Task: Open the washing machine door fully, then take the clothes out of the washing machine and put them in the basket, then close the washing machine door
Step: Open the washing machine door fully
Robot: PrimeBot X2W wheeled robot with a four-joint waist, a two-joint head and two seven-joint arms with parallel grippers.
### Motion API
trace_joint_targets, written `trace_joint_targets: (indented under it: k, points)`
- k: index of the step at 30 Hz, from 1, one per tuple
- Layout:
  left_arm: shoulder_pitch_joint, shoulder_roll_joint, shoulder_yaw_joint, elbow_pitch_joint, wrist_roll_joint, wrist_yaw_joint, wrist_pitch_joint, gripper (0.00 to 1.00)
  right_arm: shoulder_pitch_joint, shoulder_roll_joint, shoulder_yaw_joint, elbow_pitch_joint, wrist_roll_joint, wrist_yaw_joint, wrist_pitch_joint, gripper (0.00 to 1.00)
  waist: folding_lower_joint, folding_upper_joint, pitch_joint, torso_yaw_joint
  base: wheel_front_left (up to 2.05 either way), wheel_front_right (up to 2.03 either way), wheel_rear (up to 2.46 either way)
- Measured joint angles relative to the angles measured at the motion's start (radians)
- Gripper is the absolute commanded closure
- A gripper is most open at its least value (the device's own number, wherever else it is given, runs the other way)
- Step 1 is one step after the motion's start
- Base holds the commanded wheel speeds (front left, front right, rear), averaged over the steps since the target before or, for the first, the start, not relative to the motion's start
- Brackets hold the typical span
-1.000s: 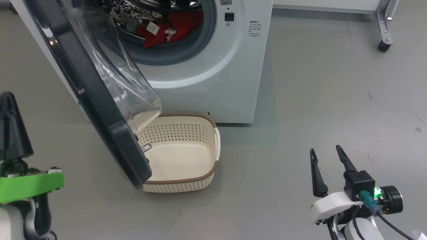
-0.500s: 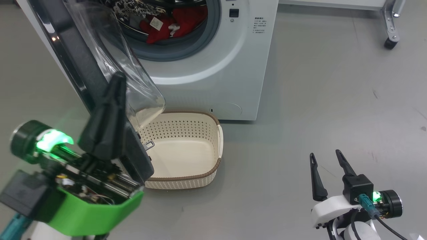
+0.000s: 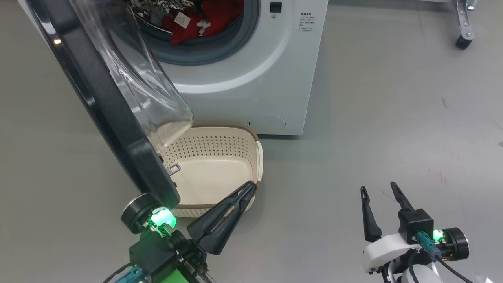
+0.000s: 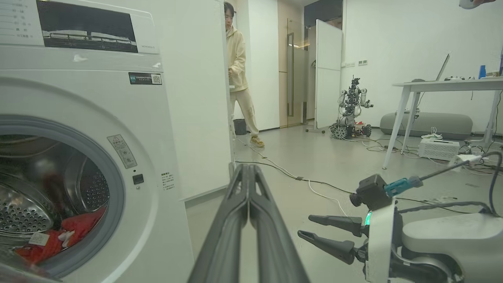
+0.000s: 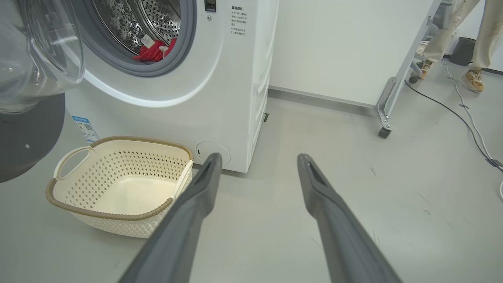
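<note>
The washing machine door (image 3: 106,110) stood open, swung out toward the robot's left, its black rim seen nearly edge-on in the head view and its clear glass bowl (image 3: 149,90) bulging toward the washing machine (image 3: 251,86). The clothes (image 3: 204,23), a red bundle with white trim and a small white tag, lay inside the steel drum (image 5: 157,15) at the lower part of the opening, just behind the grey rubber ring (image 3: 220,55). The basket (image 3: 212,149) sat empty on the grey floor (image 3: 353,118) just in front of the machine, with the lower end of the door hanging over its left side. The left claw (image 3: 250,186) was pressed together and held nothing; its tip showed against the basket's near right corner, though contact with the rim could not be told. The right claw (image 3: 377,187) was spread wide and empty above bare floor, well apart from the basket. In the left wrist view a person (image 4: 239,74) in pale clothing stood beyond the machine's far corner, and another robot (image 4: 351,110) stood farther back near a white desk (image 4: 452,84).
</note>
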Motion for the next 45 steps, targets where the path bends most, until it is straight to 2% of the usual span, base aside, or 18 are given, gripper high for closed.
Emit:
trace_joint_targets:
  k: [4, 9, 26, 45]
  points:
    - [0.010, 0.001, 0.002, 0.060, -0.002, 0.000, 0.000, 1.00, -0.001, 0.000, 0.000, 0.004, -0.003, 0.000, 0.000, 0.00, 0.0000, 0.0000, 0.009, 0.001, 0.00, 0.00, 0.00]
    - [0.019, -0.007, 0.067, 0.163, -0.024, 0.000, 0.001, 1.00, -0.004, 0.001, 0.003, 0.012, -0.004, 0.000, 0.000, 0.00, 0.0000, 0.0000, 0.022, 0.002, 0.00, 0.00, 0.00]
    - [-0.029, -0.044, 0.178, 0.333, -0.086, 0.001, 0.001, 1.00, -0.030, 0.001, 0.018, 0.024, -0.012, 0.000, 0.000, 0.00, 0.0000, 0.0000, 0.078, 0.000, 0.00, 0.00, 0.00]
    - [-0.054, -0.104, 0.188, 0.429, -0.101, 0.000, 0.001, 1.00, -0.061, 0.001, 0.012, 0.046, -0.002, 0.000, 0.000, 0.00, 0.0000, 0.0000, 0.089, 0.078, 0.00, 0.00, 0.00]
